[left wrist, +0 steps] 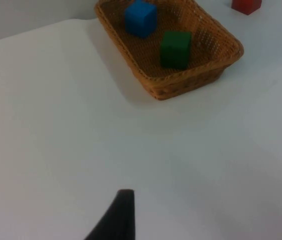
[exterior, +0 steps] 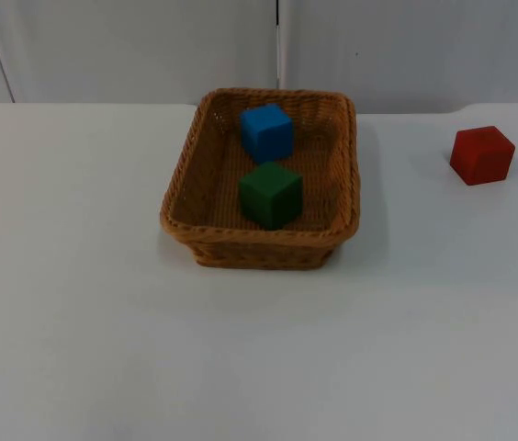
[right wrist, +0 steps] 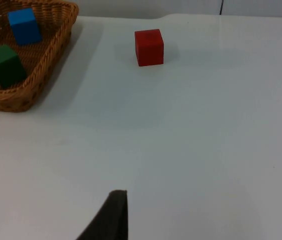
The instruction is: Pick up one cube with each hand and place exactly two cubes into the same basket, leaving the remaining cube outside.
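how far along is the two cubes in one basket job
It looks finished. Done: the blue cube and the green cube both sit inside the wicker basket, apart from each other. The red cube stands outside on the table, to the basket's right. In hand: nothing; a fingertip of the left gripper and of the right gripper hangs over bare table, away from the cubes. Left: nothing apparent.

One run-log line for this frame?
blue cube, green cube: in woven wicker basket | red cube: on white table, outside
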Robot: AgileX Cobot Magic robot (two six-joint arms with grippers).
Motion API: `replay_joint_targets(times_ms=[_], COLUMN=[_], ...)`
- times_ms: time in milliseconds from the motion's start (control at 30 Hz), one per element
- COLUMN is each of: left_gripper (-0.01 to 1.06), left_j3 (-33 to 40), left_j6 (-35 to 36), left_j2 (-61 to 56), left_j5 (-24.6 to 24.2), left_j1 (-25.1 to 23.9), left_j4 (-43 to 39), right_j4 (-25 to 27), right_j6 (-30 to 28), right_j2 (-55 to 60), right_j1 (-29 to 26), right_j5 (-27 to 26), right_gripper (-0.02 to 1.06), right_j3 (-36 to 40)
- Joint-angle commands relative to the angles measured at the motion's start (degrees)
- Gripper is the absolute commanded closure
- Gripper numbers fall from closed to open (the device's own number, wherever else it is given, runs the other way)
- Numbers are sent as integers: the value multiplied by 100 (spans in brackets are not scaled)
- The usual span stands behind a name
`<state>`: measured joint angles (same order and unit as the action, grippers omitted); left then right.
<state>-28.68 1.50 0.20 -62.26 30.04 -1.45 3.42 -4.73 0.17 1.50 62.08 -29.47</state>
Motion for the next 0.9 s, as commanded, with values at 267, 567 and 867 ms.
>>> replay_joint_targets(times_ms=[267,567,867], left_gripper=[0,0,0], left_j3=[23,23,23], left_j6=[34,34,34], left_j2=[-20,-20,-20], left_j5=[59,59,59], left_j1=[-906,-1610,-2421], left_j4=[-36,-36,-45], right_j4=[17,17,17], right_j6=[-2,-2,-2], right_j2=[-17,-17,-17], right_j1=[-29,-29,-29], right_j5=[-22,-22,-22], right_gripper=[-1,-1,-1], right_j3=[-5,-5,-5])
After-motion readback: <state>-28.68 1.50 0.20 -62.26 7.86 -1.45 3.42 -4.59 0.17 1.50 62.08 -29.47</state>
